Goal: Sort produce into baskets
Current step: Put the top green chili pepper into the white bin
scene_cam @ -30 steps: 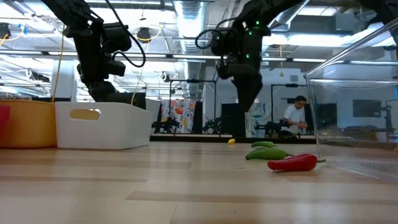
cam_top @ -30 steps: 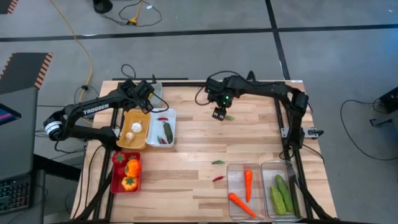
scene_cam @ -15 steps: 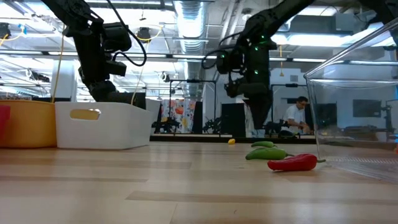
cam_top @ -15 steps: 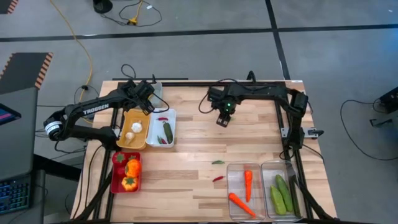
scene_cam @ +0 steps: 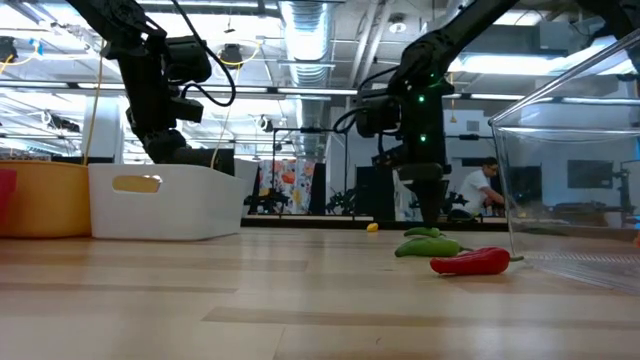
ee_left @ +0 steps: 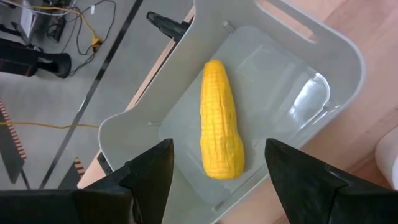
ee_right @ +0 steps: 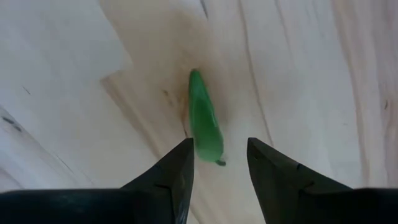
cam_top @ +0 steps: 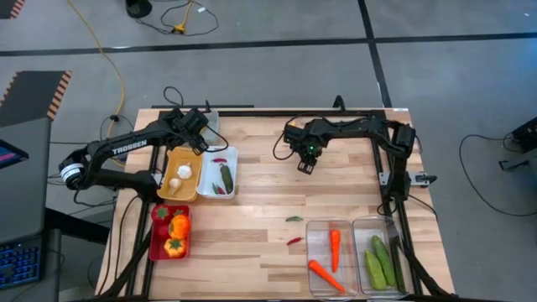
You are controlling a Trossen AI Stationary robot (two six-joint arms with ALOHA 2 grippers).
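Right end effector point(ee_right: 217, 163) hangs directly over a small green chili point(ee_right: 206, 121) lying on the worktop point(cam_top: 352, 193), fingers partly open and empty, straddling its stem end, long axis running straight ahead between them.

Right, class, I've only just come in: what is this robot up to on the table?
It is sorting toy vegetables into small bins. The right gripper is low over the far middle of the wooden table, fingers straddling a small green chili lying on the wood, not yet closed on it. The left gripper hovers, open, over the grey bin at the far left, where a yellow corn cob lies. Carrots and cucumbers sit in the clear bins; a green chili and a red chili lie loose.
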